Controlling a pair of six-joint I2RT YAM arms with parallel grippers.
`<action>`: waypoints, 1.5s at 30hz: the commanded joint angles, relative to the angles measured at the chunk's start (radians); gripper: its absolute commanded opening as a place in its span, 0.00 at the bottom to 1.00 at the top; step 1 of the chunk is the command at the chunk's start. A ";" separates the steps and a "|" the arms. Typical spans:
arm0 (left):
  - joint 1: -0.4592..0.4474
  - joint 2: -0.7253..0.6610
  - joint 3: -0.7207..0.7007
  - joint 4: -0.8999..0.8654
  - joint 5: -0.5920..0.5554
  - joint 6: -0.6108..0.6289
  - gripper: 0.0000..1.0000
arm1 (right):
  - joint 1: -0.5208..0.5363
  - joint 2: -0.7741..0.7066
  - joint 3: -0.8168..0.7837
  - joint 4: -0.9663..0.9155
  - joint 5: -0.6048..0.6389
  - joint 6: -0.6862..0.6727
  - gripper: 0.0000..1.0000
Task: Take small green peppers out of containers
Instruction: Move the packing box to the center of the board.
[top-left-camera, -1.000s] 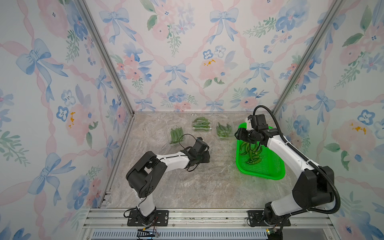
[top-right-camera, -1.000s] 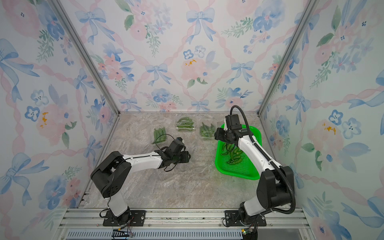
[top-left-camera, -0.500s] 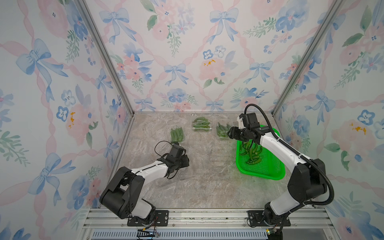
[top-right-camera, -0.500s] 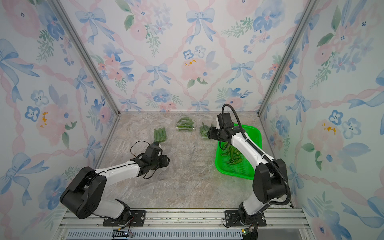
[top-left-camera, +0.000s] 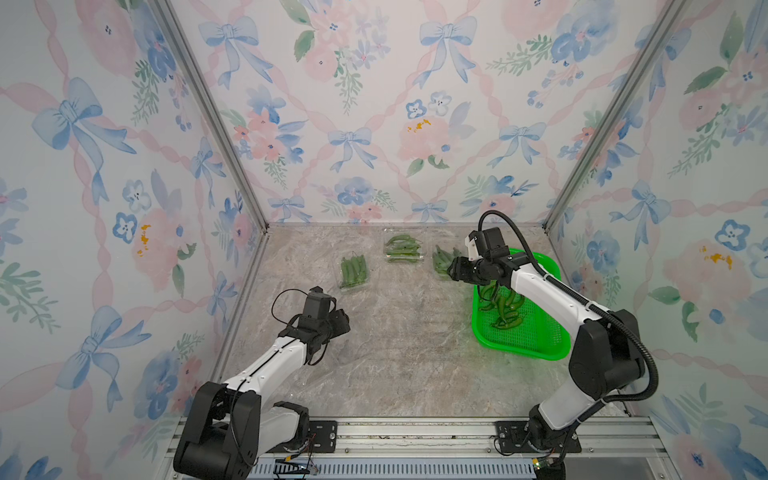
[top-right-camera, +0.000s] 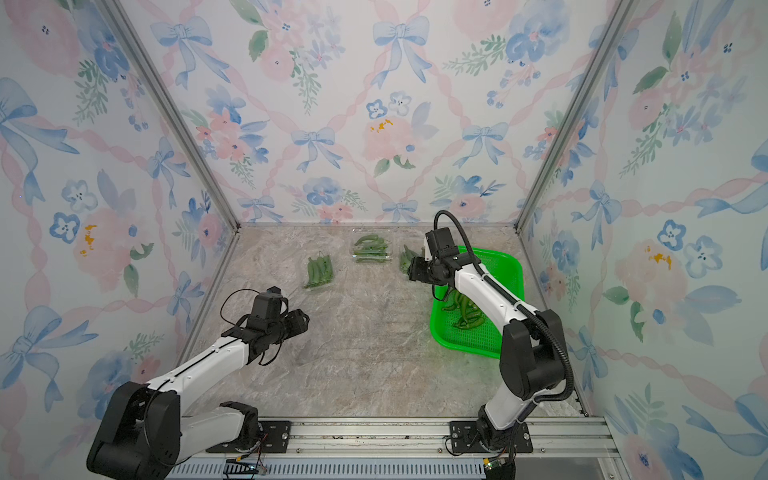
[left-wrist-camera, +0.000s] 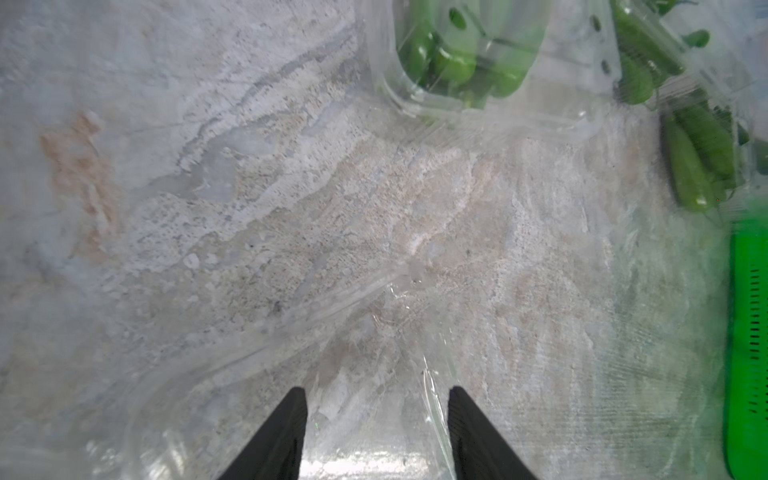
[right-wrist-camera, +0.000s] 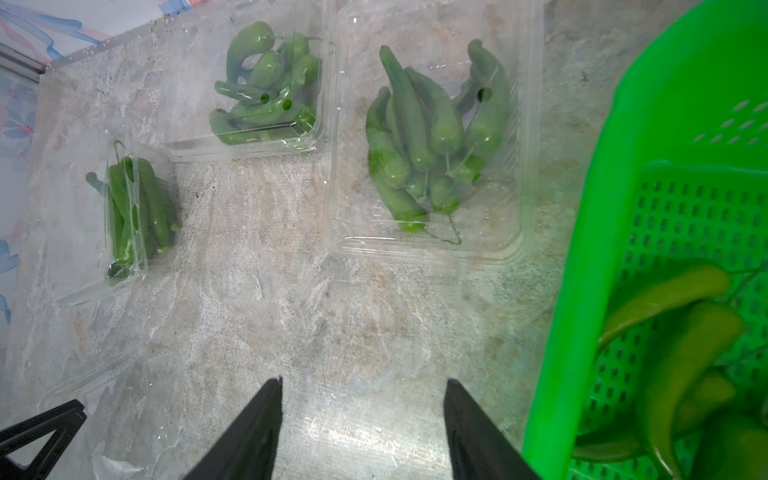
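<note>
The left hand (top-left-camera: 340, 322) is pulling back, released, above an empty container (left-wrist-camera: 257, 353), while right hand (top-left-camera: 454, 268), also released, is nearing a pepper-filled container (right-wrist-camera: 424, 249) ahead, basket (right-wrist-camera: 602, 208) alongside.

Slender glossy green peppers (right-wrist-camera: 415, 124) heaped in three clear rectangular containers (right-wrist-camera: 428, 249)

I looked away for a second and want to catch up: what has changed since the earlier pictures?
The left gripper, jaws apart, swung back from the table's middle toward its own side. The right gripper, open and empty, moved off the green basket toward the nearest container of small green peppers. Nothing visibly taken or released. The three filled containers, the basket and its peppers stayed put.
</note>
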 joint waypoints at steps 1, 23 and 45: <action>0.004 -0.024 0.044 -0.029 0.068 0.023 0.58 | 0.023 0.048 0.047 0.016 -0.072 -0.005 0.63; 0.182 0.645 0.776 0.017 0.003 0.036 0.65 | 0.232 0.603 0.582 0.265 -0.236 0.313 0.61; 0.262 0.953 0.962 0.136 0.201 -0.062 0.64 | 0.279 0.853 0.888 0.147 -0.262 0.338 0.62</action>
